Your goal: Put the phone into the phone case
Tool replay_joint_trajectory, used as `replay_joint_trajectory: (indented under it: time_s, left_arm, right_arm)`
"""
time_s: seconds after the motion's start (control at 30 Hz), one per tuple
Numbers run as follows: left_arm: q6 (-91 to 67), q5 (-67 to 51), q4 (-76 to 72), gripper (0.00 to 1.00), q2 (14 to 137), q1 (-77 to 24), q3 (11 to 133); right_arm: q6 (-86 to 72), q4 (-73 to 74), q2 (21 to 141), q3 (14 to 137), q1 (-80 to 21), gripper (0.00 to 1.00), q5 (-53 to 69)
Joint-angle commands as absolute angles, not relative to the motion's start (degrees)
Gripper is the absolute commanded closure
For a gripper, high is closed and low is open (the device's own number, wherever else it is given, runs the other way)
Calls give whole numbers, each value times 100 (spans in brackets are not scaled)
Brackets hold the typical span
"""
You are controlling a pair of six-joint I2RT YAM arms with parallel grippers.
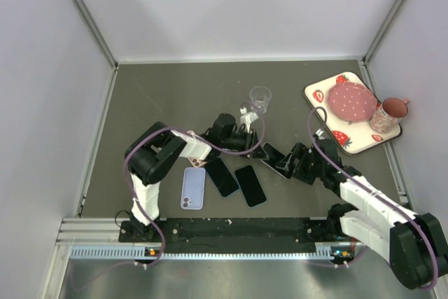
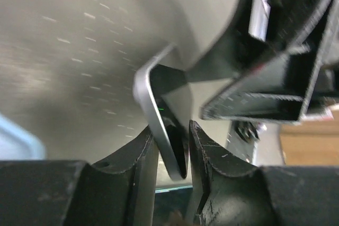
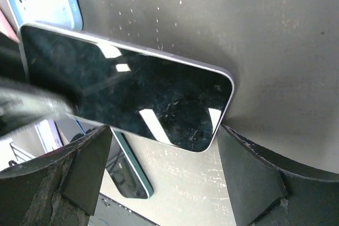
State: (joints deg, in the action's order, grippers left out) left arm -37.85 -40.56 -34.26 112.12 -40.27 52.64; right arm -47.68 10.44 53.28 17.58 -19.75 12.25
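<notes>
**Phone pinched at centre, case lying apart**

On the table (image 1: 161, 96), a tray (image 1: 353, 143) is seen at the upper right of the top view; a pink dotted plate (image 1: 352, 101) and a cup (image 1: 386, 115) are held on it. The phone (image 1: 273, 156) is found right of centre, tilted, between the two grippers. Its silver edge is pinched by the fingers of the left gripper (image 2: 170, 130). The right gripper (image 3: 163, 130) is held with fingers spread wide beside the phone's long edge. Two dark phones (image 1: 222, 176) (image 1: 250, 185) are laid flat left of it, and the blue case (image 1: 193, 188) further left, nearer the lower edge. A clear glass (image 1: 260, 97) is stood at upper centre.
</notes>
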Motion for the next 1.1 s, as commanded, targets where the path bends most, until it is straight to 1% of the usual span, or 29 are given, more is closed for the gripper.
replay_joint_trajectory:
  time_s: [0.0, 0.2, 0.23, 0.33, 0.37, 0.47, 0.7, 1.07]
  left_arm:
    - [-4113, -5168, -3990, 67, 10934, -4491, 5072]
    - [-4262, -5168, -4192, 70, 11021, -4491, 4957]
    - [-4271, -5168, -4201, 73, 11030, -4491, 4957]
    - [-4289, -5080, -4201, 76, 11048, -4491, 4957]
    - [-4280, -5063, -4158, 86, 11039, -4491, 4966]
    - [-4263, -5019, -4105, 100, 11022, -4491, 5010]
    - [-3693, -4676, -3218, 100, 10618, -4465, 5255]
    - [-3024, -4219, -1988, 100, 9520, -4140, 5291]
  right_arm:
    - [-4825, 949, 5204, 1608, -1995, 19, 1380]
    - [-4781, 958, 5098, 1582, -2004, 20, 1327]
    - [-4764, 949, 5106, 1582, -2004, 20, 1327]
    - [-4746, 967, 5106, 1582, -2004, 20, 1336]
    - [-4746, 975, 5106, 1582, -2013, 20, 1345]
    - [-4737, 975, 5054, 1626, -1995, 20, 1371]
    - [-4457, 1186, 4729, 2074, -2004, 16, 1424]
    - [-4026, 1318, 4017, 3101, -2004, 5, 1696]
